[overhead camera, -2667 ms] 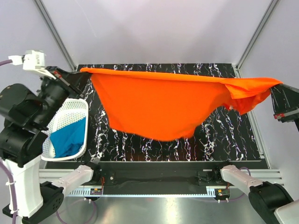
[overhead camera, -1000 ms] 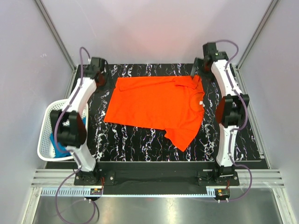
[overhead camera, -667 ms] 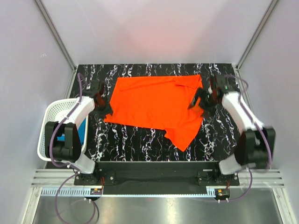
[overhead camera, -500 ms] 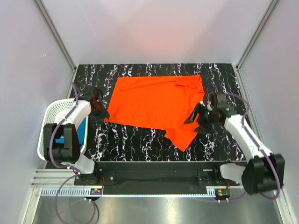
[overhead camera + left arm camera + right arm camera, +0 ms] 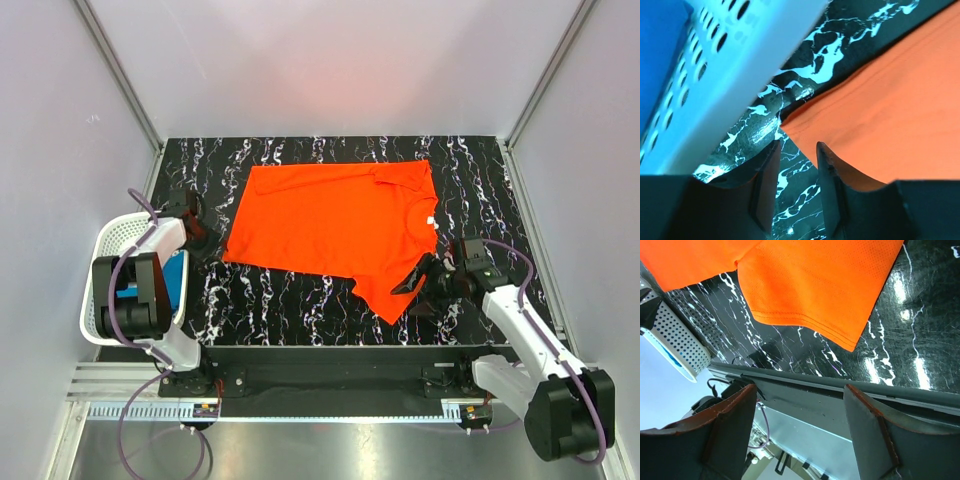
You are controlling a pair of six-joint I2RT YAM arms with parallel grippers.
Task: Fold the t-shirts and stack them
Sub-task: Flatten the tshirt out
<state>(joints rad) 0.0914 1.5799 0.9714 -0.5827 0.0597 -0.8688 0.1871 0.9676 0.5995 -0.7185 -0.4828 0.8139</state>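
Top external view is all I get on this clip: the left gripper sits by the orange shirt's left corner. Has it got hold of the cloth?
Observer: No. The left wrist view shows the left gripper with a gap between its fingers and only table in that gap. The orange shirt has its corner lying just ahead of the tips.
Operator: And the right one, down by the sleeve?
Observer: The right wrist view shows the right gripper wide open with nothing between its fingers. The sleeve lies flat on the table beyond them, its stitched hem towards the gripper.
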